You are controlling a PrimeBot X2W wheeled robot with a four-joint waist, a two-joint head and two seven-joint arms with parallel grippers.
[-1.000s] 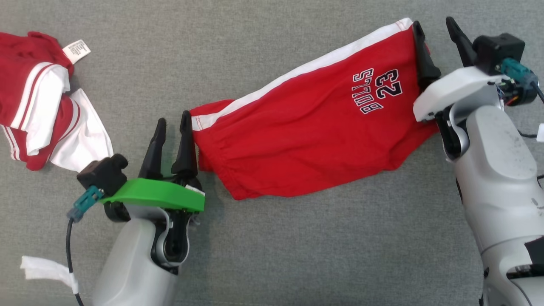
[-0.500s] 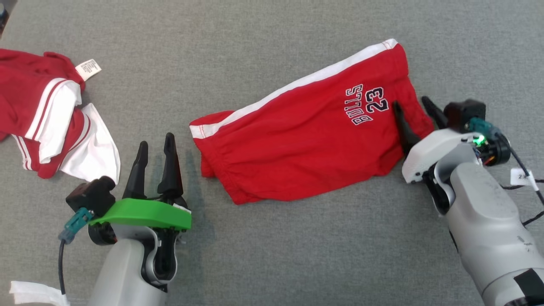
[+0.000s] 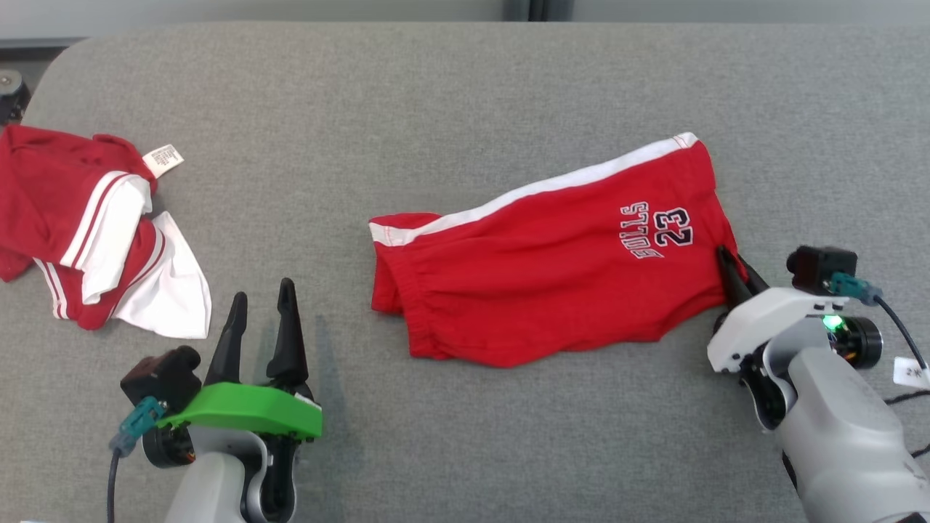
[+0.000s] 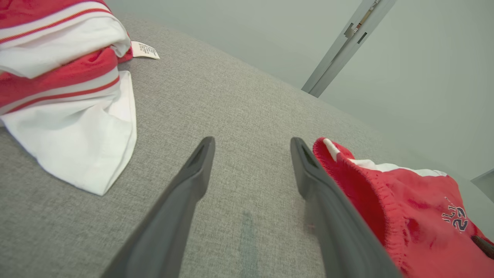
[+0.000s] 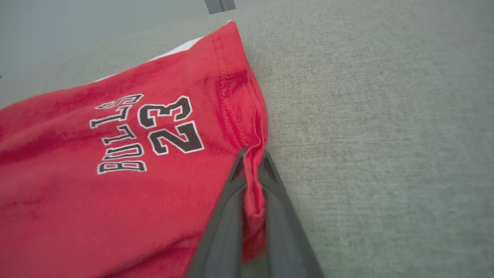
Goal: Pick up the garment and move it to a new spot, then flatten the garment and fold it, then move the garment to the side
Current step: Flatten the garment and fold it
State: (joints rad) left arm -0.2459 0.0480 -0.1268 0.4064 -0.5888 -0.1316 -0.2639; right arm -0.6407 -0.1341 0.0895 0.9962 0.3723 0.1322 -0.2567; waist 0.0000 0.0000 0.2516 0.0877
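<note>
The right gripper [image 5: 253, 155] pinches the Bulls shorts [image 3: 552, 290] at the hem edge in its jaws. The left gripper [image 3: 264, 290] holds its jaws wide, with open bench [image 3: 465, 450] ahead.

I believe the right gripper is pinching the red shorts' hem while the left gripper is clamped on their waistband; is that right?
Not quite: the left gripper stands open, apart from the waistband, holding nothing, as the left wrist view shows. The right gripper does pinch the red shorts at the hem.
</note>
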